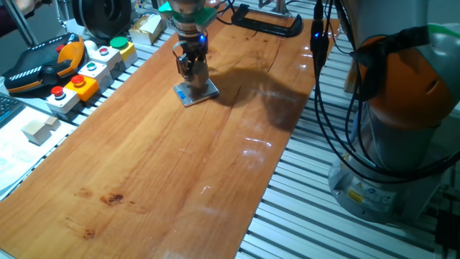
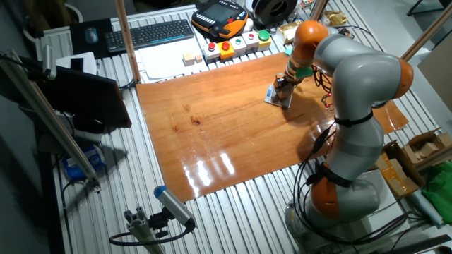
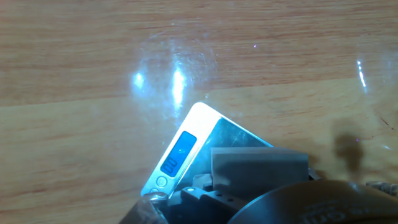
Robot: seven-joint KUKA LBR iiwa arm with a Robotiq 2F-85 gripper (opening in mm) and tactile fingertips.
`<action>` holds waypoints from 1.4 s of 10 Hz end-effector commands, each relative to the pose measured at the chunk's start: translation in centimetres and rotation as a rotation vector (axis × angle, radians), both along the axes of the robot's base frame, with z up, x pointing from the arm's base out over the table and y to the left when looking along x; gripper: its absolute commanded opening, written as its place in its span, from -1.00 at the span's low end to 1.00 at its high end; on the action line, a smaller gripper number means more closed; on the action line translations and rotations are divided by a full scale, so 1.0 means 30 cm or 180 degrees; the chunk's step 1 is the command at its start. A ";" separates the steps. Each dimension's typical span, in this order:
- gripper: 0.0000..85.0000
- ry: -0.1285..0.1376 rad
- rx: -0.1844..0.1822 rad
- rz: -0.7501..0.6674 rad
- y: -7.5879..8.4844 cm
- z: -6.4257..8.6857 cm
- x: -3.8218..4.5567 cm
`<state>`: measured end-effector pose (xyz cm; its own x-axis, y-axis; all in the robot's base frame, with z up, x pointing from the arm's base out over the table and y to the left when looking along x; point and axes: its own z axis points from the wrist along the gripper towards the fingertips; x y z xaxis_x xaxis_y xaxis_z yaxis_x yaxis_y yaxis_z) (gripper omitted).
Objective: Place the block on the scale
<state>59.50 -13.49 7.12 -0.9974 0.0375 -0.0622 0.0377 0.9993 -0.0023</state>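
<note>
At upper centre of one fixed view, I see my gripper (image 1: 193,68) pointing straight down, fingers closed on the block (image 1: 197,73), which is low over the scale (image 1: 195,92). In the hand view the fingers are mostly cut off at the bottom edge. The scale's (image 3: 186,149) blue display glows, digits unreadable, beside the grey-looking block (image 3: 258,165).

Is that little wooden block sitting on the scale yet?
Cannot tell. In one fixed view the hand holds the block low over the scale, hiding any gap.
</note>
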 end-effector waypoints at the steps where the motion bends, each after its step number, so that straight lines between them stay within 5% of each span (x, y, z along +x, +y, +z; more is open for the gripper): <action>1: -0.98 -0.0004 0.0001 0.0000 0.000 0.000 0.000; 14: -0.98 -0.0058 0.0030 0.0000 0.004 -0.029 0.001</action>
<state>59.54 -13.36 6.24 -0.9960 0.0382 -0.0806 0.0377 0.9993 0.0078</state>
